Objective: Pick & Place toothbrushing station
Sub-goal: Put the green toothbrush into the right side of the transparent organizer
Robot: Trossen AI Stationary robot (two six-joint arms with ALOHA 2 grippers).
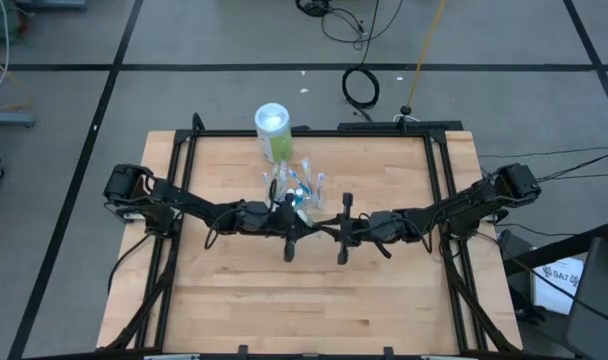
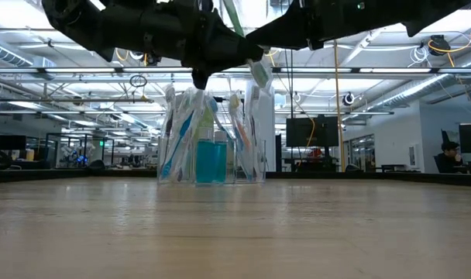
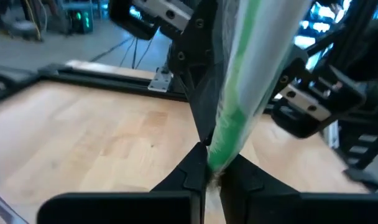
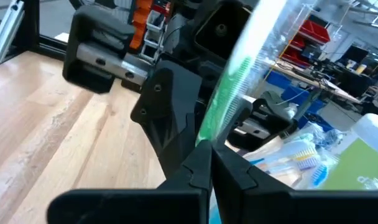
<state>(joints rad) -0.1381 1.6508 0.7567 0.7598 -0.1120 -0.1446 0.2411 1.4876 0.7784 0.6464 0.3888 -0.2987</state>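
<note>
Left gripper [image 3: 214, 169]: fingers pinched on the lower end of a green-and-white toothbrush in clear wrap [image 3: 251, 81], which runs up and away from the fingertips. Right gripper [image 4: 211, 152]: fingers closed on the same wrapped toothbrush, seen here as a green-and-clear strip rising from the jaws. Both arms meet near table centre in the high view, left gripper [image 1: 289, 222] and right gripper [image 1: 344, 222] side by side, near each other, above the board.

Clear plastic container [image 1: 296, 187]: at about 12 o'clock from the left gripper, just beside it, holding the remaining toothbrushes upright and splayed. In the low view the container [image 2: 212, 159] stands on the wood with a teal tube [image 2: 211, 161] inside among the brushes.

Green-and-white canister [image 1: 273, 130]: at 12 o'clock from the container, close beside it, near the far edge of the wooden table [image 1: 224, 300].
</note>
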